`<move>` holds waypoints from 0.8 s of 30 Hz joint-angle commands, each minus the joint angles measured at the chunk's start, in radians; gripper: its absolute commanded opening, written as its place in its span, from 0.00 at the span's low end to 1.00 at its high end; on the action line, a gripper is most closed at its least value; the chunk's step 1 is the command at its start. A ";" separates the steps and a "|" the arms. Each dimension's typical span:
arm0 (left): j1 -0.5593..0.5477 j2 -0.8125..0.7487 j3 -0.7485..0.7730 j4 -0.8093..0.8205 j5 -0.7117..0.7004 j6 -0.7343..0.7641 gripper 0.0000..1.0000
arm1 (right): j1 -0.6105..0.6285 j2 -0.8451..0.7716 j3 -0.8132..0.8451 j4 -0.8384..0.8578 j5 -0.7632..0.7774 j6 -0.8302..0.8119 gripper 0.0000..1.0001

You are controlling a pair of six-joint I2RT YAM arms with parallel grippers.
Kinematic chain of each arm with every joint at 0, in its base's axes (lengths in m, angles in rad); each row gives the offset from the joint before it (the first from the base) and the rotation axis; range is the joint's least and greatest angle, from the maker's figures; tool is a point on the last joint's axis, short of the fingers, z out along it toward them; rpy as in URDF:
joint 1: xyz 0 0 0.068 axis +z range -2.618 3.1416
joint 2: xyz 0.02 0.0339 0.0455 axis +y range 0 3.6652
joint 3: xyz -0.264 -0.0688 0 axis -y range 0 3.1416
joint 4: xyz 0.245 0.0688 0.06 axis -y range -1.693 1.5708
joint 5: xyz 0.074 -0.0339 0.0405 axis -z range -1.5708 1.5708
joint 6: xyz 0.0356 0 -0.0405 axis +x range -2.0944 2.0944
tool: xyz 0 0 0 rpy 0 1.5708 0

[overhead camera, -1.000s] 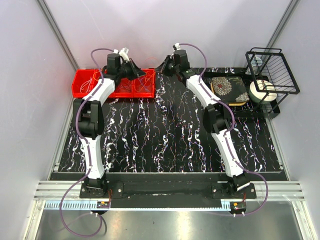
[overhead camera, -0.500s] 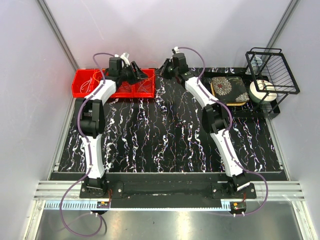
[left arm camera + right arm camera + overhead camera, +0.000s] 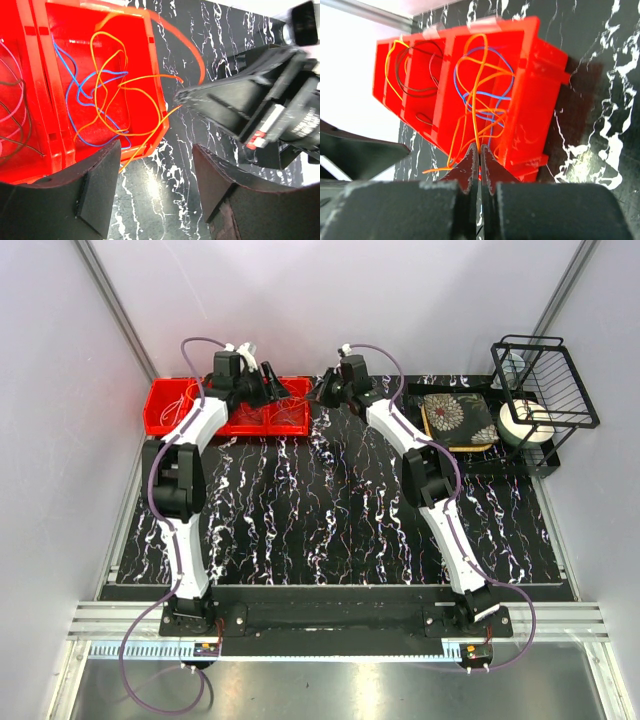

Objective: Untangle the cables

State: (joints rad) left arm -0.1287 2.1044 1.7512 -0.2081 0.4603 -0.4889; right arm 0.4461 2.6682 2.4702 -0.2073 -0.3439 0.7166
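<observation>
Right arm's got a wire pinched, left one's just hanging open.
The cables [image 3: 470,85] (orange, yellow, blue) sit tangled in the end compartment of the red bin [image 3: 530,100] at the table's [image 3: 330,510] back left. The right gripper [image 3: 479,150] is clamped on what looks like an orange strand [image 3: 477,135] at the bin's rim. The left gripper [image 3: 157,175] hovers over the bin's corner, jaws spread, holding nothing.

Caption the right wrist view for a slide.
Right arm's fingers pinch an orange cable leading out of the red bin.
</observation>
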 commanded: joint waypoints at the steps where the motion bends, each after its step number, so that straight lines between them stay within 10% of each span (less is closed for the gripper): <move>1: -0.022 -0.032 0.036 -0.014 -0.006 0.117 0.62 | 0.011 -0.074 -0.014 0.039 -0.047 0.014 0.00; 24: -0.084 0.071 0.125 -0.077 -0.043 0.319 0.62 | 0.013 -0.100 -0.031 0.026 -0.130 0.055 0.00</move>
State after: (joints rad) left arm -0.2111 2.1654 1.8343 -0.3111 0.4282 -0.2348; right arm 0.4492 2.6545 2.4042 -0.2066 -0.4347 0.7574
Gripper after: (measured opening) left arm 0.623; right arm 0.012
